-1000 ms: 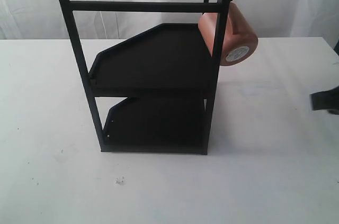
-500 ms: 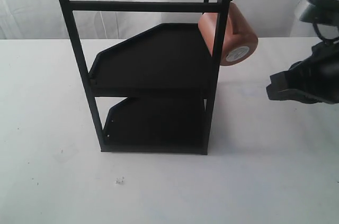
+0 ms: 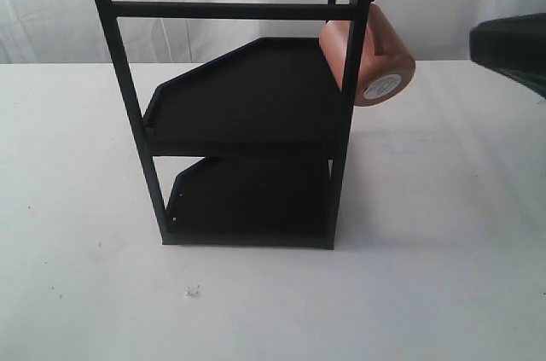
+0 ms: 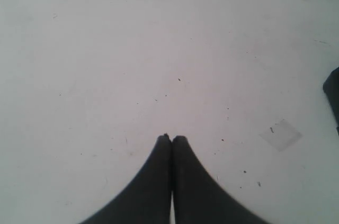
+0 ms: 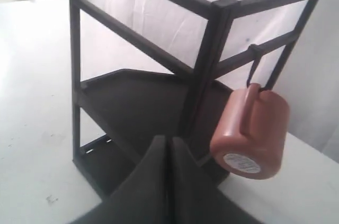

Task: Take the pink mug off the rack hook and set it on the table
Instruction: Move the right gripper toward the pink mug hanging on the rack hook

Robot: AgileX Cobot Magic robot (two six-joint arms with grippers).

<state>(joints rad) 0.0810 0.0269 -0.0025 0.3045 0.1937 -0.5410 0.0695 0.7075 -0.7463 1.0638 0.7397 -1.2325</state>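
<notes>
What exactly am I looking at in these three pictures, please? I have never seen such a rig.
This is a two-armed robot. One camera stands off the arms and shows the plain white matte table, a tall black two-shelf metal rack and a small salmon-pink cylindrical mug hanging on the rack's thin black hook. The other two cameras ride on the wrists. The left one looks along the left arm's closed black fingers at the tabletop. The right one looks past the right arm's closed black fingers toward the rack and mug. Neither arm holds anything.
</notes>
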